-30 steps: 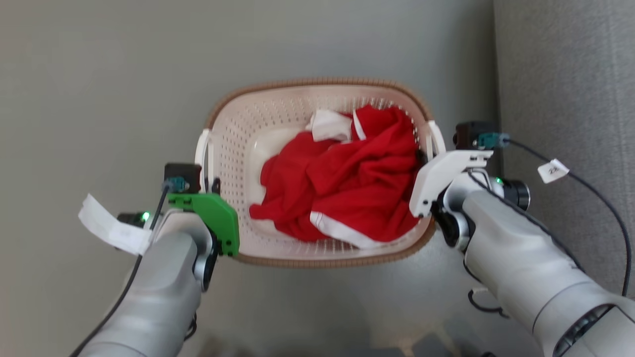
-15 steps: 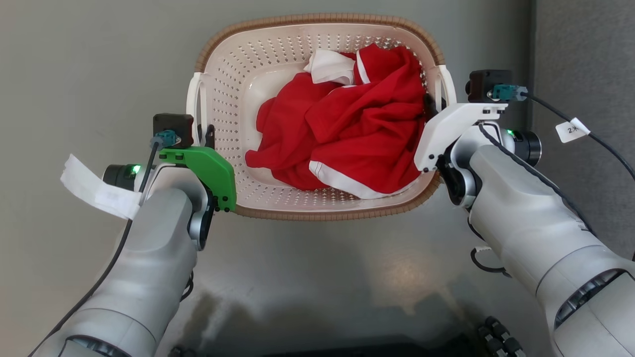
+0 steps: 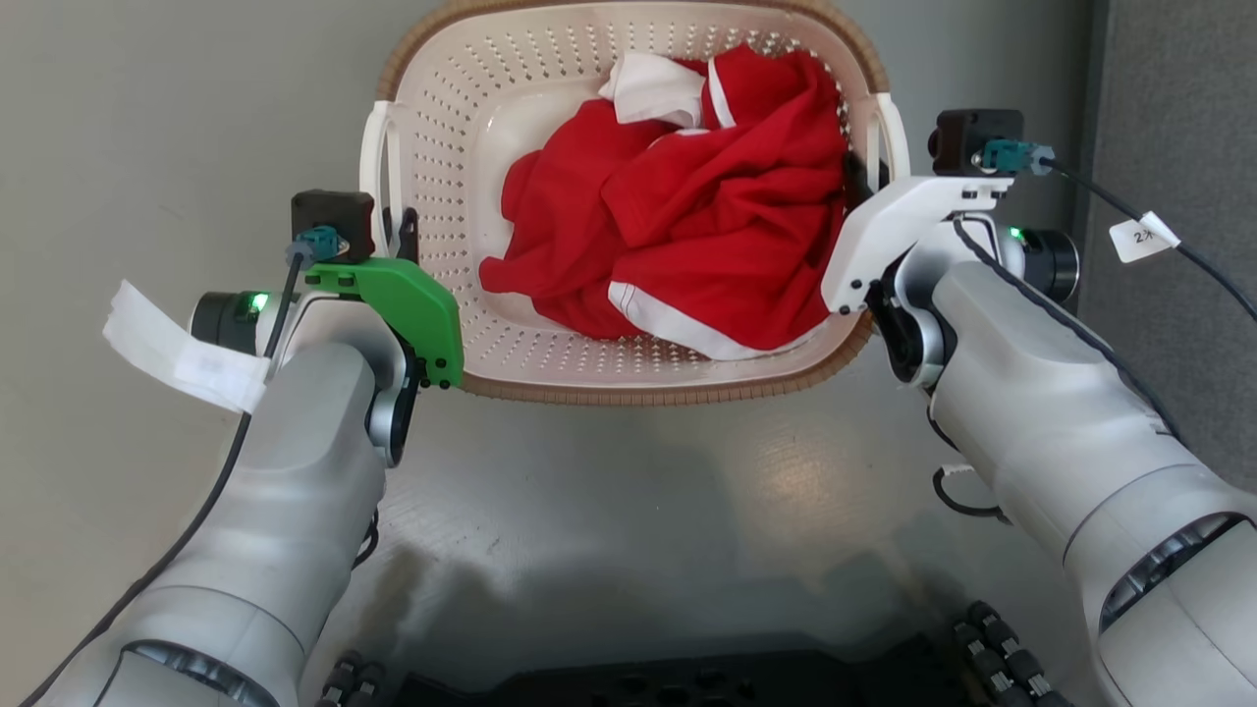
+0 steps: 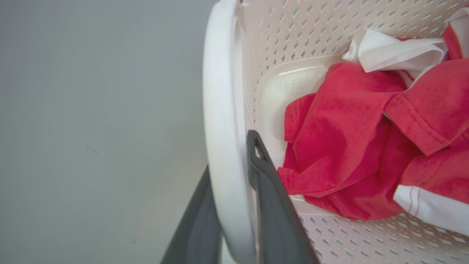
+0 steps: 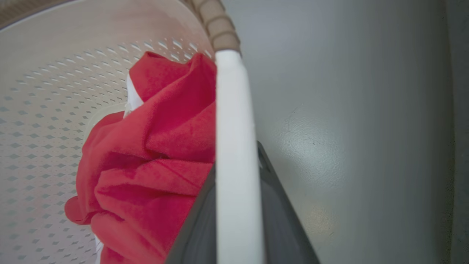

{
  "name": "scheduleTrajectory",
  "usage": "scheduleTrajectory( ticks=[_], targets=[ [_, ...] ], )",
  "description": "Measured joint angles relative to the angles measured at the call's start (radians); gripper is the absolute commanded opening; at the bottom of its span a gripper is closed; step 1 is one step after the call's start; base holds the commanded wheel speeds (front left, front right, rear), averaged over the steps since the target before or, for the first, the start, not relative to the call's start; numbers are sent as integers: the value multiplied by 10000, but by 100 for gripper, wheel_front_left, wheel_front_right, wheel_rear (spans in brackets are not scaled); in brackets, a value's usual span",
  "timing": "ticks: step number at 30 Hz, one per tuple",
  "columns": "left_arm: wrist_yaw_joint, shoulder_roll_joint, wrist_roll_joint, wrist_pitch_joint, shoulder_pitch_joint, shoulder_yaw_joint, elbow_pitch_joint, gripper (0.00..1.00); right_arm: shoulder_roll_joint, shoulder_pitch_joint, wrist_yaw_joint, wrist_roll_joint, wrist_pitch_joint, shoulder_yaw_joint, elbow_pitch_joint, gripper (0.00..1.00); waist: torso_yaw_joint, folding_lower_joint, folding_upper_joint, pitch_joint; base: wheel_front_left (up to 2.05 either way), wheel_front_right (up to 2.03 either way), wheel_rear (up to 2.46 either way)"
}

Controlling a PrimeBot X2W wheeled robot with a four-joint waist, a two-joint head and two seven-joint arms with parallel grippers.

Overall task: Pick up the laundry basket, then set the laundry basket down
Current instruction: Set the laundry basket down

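— Where do we have the laundry basket [image 3: 462,128]?
— Right between our two claws, over the grey floor [image 3: 628,511]. We cannot tell whether its base touches the floor.
— And the left claw [image 4: 230,161]?
— It is clamped on the basket's left handle [image 4: 220,91]. In the left wrist view we see one dark finger [image 4: 271,205] pressed against the inner side of the white bar. The other is on the outer side, partly hidden behind the bar.
— The right claw [image 5: 236,161]?
— It grips the right handle [image 5: 234,110] the same way. The white bar runs up between its two fingers, one on the basket side and one on the floor side, both tight against it.
— What do we have in the basket?
— A crumpled red garment [image 3: 707,226] with white trim. It is heaped toward the right claw, and its folds come up against the wall just inside that claw. A white piece of cloth [image 3: 653,88] lies on top of it, beyond both claws' fingertips, toward the far wall.
— And on the left claw's side?
— Just inside that claw we see bare perforated wall and part of the smooth cream bottom. The red cloth begins just inward of the finger, lower down.
— The rim?
— The brown woven-look rim [image 3: 648,393] runs along the near edge between our wrists.
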Motion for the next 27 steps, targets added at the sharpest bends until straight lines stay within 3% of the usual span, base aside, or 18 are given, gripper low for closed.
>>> scheduleTrajectory(
  ticks=[27],
  targets=[
    [6, -33, -6, -192, -346, -58, 272, 0, 13, -394, 128, 100, -278, 222, 236, 0, 15, -1, 0, 707, 0, 0, 0]
  ],
)
